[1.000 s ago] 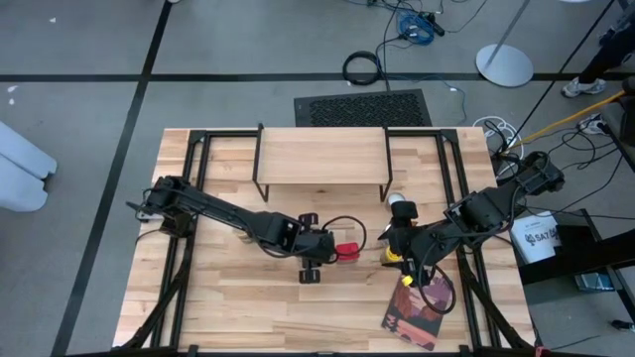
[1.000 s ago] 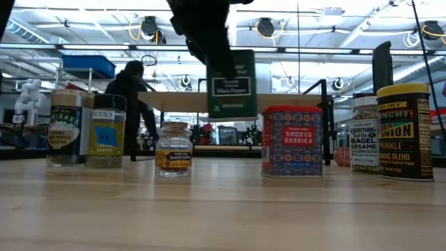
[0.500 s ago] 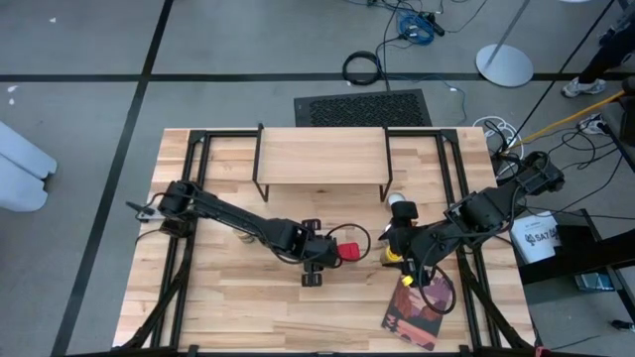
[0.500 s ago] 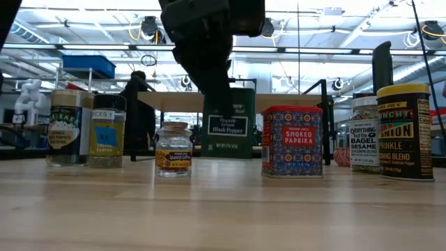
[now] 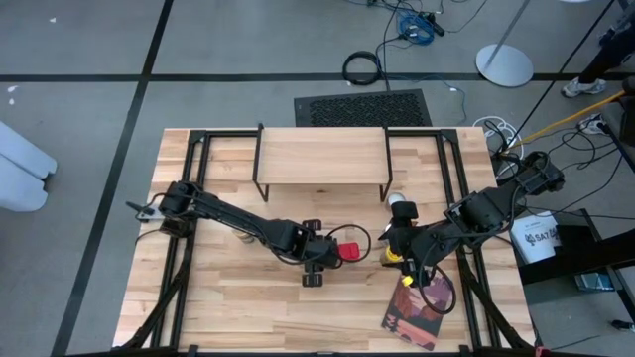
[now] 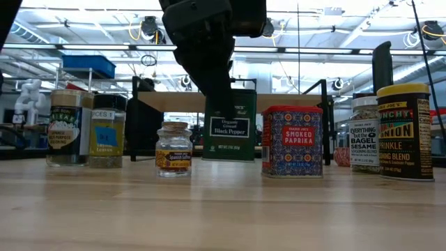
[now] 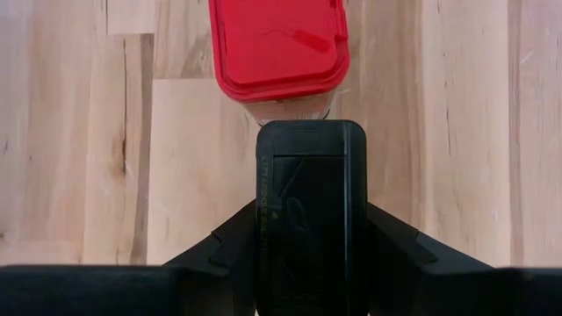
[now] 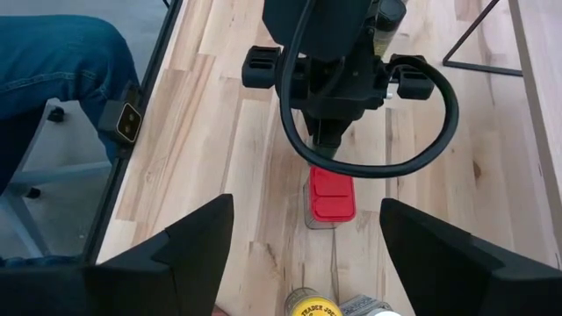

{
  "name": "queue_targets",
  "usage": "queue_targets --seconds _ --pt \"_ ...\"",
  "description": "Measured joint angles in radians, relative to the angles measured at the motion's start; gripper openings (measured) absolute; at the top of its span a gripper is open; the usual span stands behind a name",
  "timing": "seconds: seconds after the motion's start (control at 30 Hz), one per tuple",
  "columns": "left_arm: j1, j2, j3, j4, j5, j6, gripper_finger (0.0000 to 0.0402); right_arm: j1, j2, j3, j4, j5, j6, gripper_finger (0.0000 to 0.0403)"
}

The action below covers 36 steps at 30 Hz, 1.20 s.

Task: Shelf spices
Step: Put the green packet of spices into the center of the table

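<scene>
Spices lie scattered, none yet on the shelf, whose plank top stands bare at the back of the worktop in the high view. We see the left gripper reached out to mid-worktop beside a red-lidded paprika tin. The right gripper waits near a yellow-topped jar and a white-topped jar, with a book lying closer to the front edge.

From the low view we find the pepper tin upright with its base on the worktop, the left arm coming down onto its upper corner. We judge that its fingers pinch it high on the body, which keeps it level for carrying. The paprika tin stands just beside it, and a small jar is near on the other side.

Looking through the left wrist view, we get the red lid face-on, past the dark top of the pepper tin held between the fingers.

Through the right wrist view, we see that arm's own fingers spread wide with nothing between them. We read it as holding off so the two arms do not crowd each other.
</scene>
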Motion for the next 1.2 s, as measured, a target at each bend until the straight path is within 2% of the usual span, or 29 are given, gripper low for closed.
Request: queue_targets --seconds 1.2 --pt "0.006 0.027 0.001 0.012 0.003 0.002 0.0154 0.027 0.000 0.000 0.001 -0.004 0.019 0.0274"
